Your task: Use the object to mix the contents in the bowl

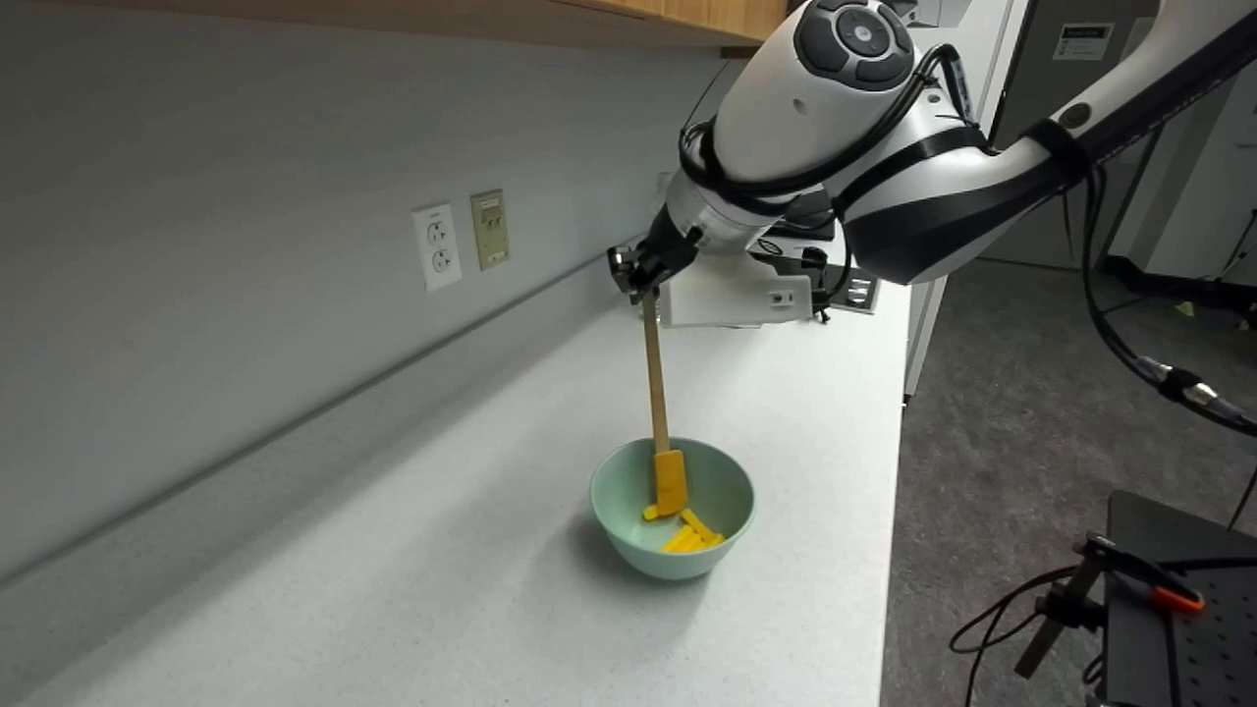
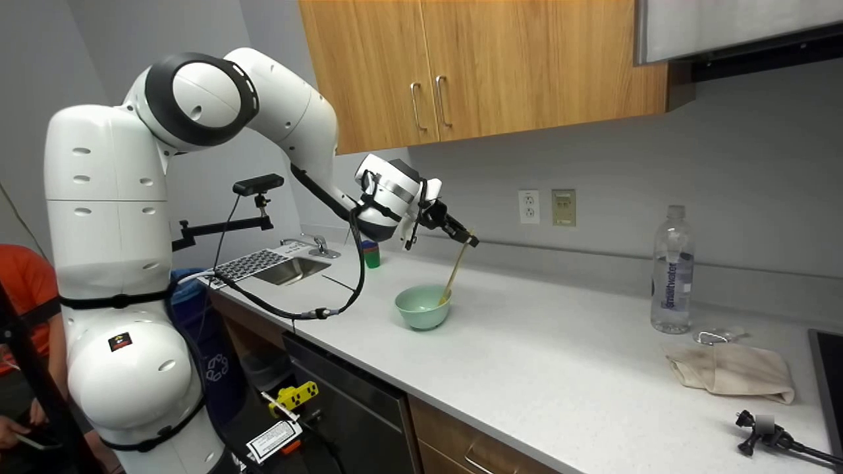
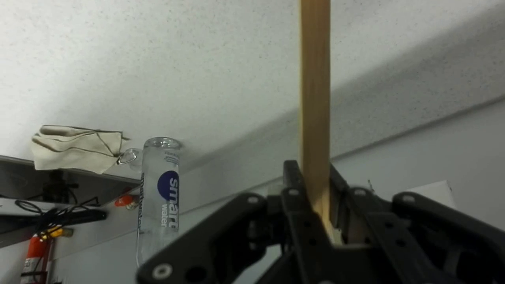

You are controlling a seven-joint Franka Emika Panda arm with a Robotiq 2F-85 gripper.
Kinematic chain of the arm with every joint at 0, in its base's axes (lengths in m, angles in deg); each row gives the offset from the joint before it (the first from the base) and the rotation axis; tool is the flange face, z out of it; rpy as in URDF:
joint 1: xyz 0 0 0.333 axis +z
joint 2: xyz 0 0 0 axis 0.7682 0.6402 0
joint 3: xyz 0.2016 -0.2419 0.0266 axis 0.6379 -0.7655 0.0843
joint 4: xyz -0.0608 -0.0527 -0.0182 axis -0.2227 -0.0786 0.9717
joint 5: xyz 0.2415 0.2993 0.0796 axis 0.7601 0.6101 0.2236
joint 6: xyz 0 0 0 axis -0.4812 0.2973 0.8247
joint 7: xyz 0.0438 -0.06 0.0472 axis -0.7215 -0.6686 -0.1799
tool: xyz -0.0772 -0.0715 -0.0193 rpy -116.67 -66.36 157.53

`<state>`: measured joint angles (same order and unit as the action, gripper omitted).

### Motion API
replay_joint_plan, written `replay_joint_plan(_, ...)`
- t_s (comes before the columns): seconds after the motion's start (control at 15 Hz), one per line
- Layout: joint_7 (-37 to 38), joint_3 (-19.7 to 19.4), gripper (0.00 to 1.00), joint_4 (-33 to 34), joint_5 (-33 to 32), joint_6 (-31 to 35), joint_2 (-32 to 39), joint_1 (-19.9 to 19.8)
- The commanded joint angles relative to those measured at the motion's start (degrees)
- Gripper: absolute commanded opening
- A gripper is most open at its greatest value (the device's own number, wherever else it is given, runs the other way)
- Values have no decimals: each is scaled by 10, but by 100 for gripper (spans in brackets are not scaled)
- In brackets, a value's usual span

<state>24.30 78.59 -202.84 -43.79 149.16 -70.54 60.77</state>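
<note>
The object is a spatula with a long pale wooden handle [image 1: 655, 378] and a yellow-orange head [image 1: 671, 481]. Its handle also shows in an exterior view [image 2: 456, 270] and in the wrist view [image 3: 315, 90]. The bowl [image 1: 614, 511] is pale teal-green and stands on the counter, also seen in an exterior view [image 2: 421, 316]. The contents [image 1: 692, 535] are several small yellow pieces on the bowl's bottom. My gripper [image 1: 638, 280] is shut on the upper handle, above the bowl, with the handle slightly tilted. The head is inside the bowl, beside the pieces. The wrist view does not show the bowl.
The wall with outlets [image 1: 437, 245] runs along the counter's back edge. A water bottle [image 2: 673, 276] and a folded cloth [image 2: 731, 370] lie farther along the counter. A sink [image 2: 290, 270] and a cup [image 2: 371, 255] are at the opposite end. Wooden cabinets [image 2: 500, 59] hang above.
</note>
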Motion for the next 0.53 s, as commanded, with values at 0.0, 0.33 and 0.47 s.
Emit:
replay_joint_plan(0.0,-11,3,4,-7,3,-5,-7,1)
replay_joint_plan(0.33,-75,35,4,-25,98,28,9,-7)
replay_joint_plan(0.47,-83,40,4,-24,109,23,10,-4)
